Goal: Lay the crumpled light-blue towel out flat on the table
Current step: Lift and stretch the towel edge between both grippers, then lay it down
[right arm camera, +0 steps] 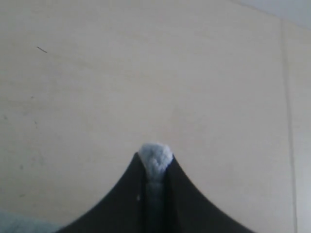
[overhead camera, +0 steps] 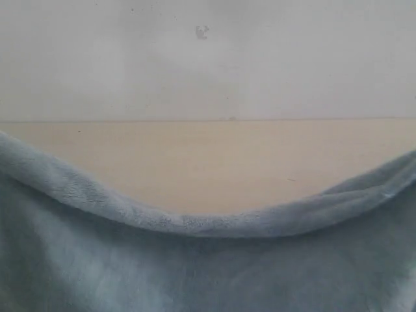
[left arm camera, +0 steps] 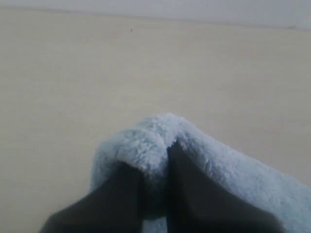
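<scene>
The light-blue towel (overhead camera: 208,273) hangs close in front of the exterior camera, its top edge sagging in a curve between the two sides and filling the lower half of that view. Neither gripper shows there. In the left wrist view my left gripper (left arm camera: 154,162) is shut on a thick fluffy fold of the towel (left arm camera: 146,141), held above the pale beige table (left arm camera: 73,87). My right gripper (right arm camera: 155,162) is shut on a small tuft of the towel (right arm camera: 155,155) that pokes out between the dark fingers, over the table (right arm camera: 146,73).
Behind the towel the table (overhead camera: 214,156) runs back to a plain pale wall (overhead camera: 208,58). A thin seam (right arm camera: 287,97) crosses the table surface in the right wrist view.
</scene>
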